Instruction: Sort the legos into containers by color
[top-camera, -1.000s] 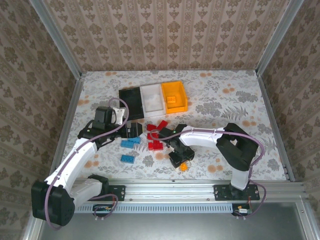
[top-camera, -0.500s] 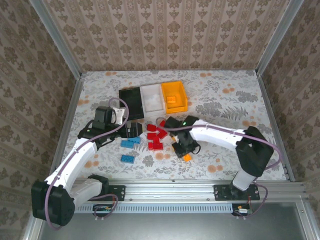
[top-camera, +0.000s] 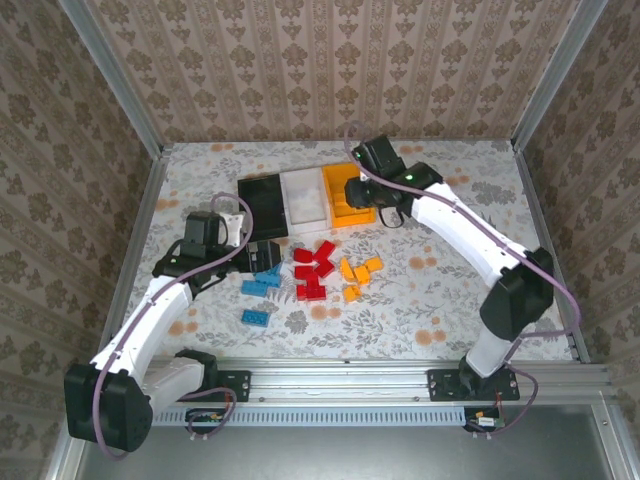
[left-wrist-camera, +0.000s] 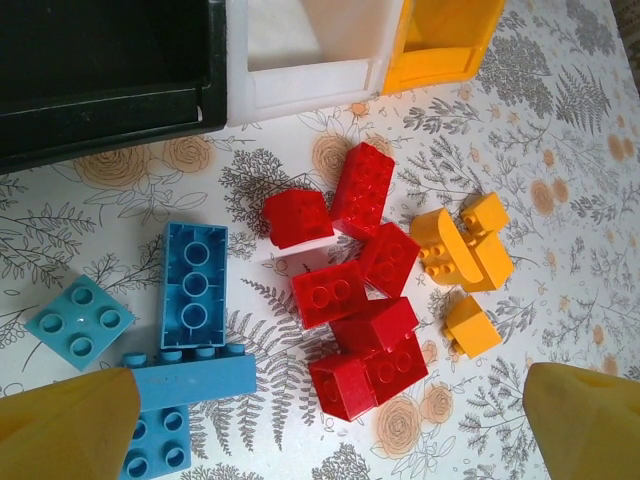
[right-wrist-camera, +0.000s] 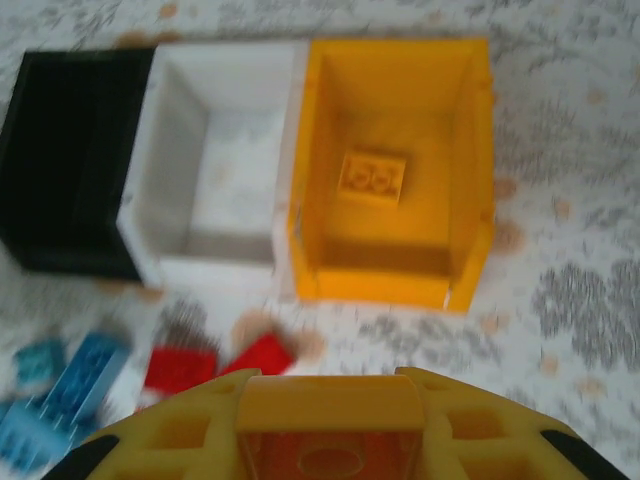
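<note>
Now: release orange brick over orange bin

Held brick (right-wrist-camera: 330, 455): orange, pinched between the jaws of the right gripper (top-camera: 384, 210), which is clenched on it. In the wrist view it sits at 6 o'clock of the orange bin (right-wrist-camera: 470, 170), short of the near wall rather than over the floor. One orange brick (right-wrist-camera: 373, 177) already lies in that bin, hollow underside up, near centre. White bin (right-wrist-camera: 170, 140) joins the orange one at 9 o'clock, and black bin (right-wrist-camera: 60, 140) sits beyond that. The wrist picture is blurred, so finer detail is not readable.

Judgement on the step: carry toward 12 o'clock until the brick is over the bin's middle, then open. Releasing at the present spot risks clipping the near rim and bouncing onto the table (top-camera: 450, 300). Keep off the 9 o'clock wall shared with white. Drop low, since a small brick could hop off the one inside.

Left gripper (left-wrist-camera: 325, 425): jaws wide apart, nothing between them, hanging over the pile. Below it, reds (left-wrist-camera: 350, 290) cluster at centre, with blues (left-wrist-camera: 195, 285) at 9 o'clock of them and a few loose oranges (left-wrist-camera: 465, 250) at 3 o'clock. The arms are well apart, so no clash is expected during the drop.
</note>
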